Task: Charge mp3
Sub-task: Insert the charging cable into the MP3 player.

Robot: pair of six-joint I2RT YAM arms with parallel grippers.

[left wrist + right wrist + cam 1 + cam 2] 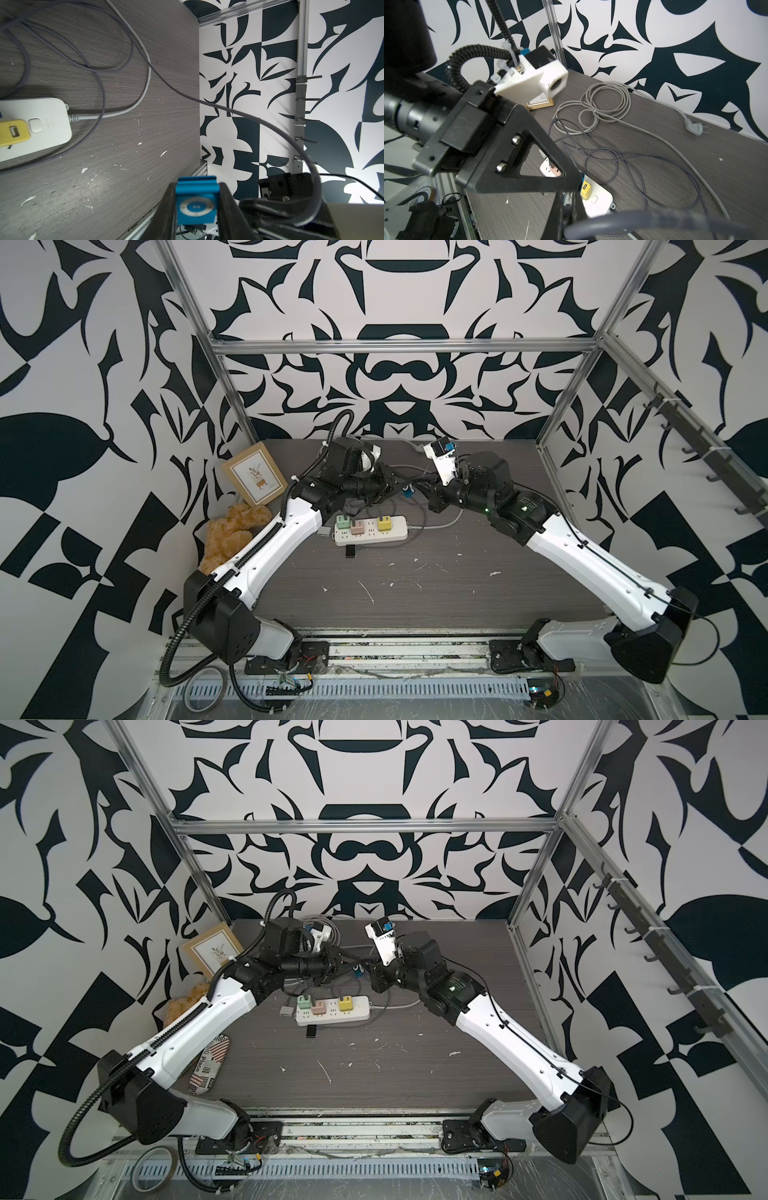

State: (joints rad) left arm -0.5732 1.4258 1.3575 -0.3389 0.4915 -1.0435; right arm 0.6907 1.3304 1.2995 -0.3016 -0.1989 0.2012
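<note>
Above the tabletop (124, 145), left gripper (198, 193) pinched the mp3 (195, 207), right gripper (566, 209) closed tight, probably on the cable (228, 109). Needed the cable end squared up first.

The left arm (270, 549) and right arm (582, 556) wear glossy white shells between black joint housings. A ribbed black conduit (183, 628) lines the left; a thin black cable (615, 570) and a green light (486, 511) mark the right.
</note>
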